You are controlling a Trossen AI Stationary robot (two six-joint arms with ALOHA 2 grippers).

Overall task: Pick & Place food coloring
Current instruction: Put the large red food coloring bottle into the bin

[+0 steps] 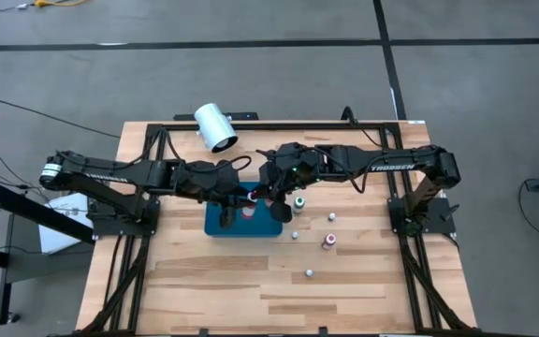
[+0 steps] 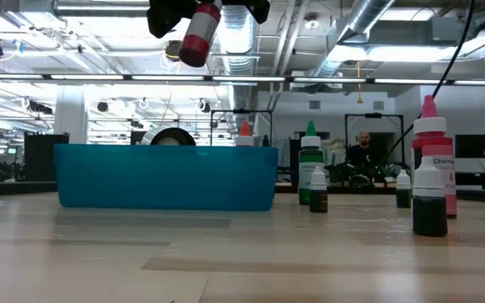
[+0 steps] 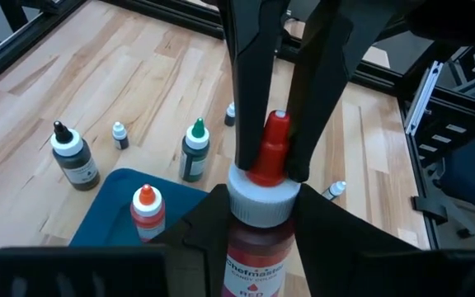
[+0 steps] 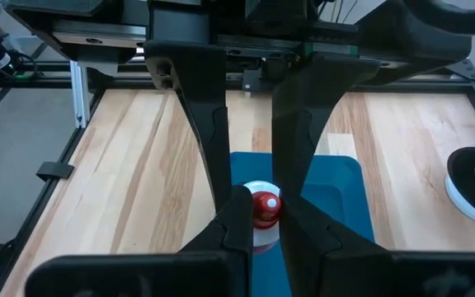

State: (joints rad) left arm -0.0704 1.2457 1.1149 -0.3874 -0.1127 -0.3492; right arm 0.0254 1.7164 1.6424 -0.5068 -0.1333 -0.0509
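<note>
— while it hangs above the teal tray (image 1: 215, 225), how is the red-capped bottle (image 3: 261, 216) pointed?
— it is tilted in the low view, long axis near upright. the red tip is clamped by the left gripper (image 3: 258, 210), nothing by the right gripper (image 3: 273, 124).
— what is read?
— "red", and "trossen" on the right arm (image 1: 396, 165).
— what is kept in the tray?
— one orange-tipped bottle (image 3: 146, 209), upright.

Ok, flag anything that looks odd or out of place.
One red bottle hangs tilted above the tray, clamped by one arm: the left gripper on its tip. The white cylinder lies on its side at the table's far edge.
</note>
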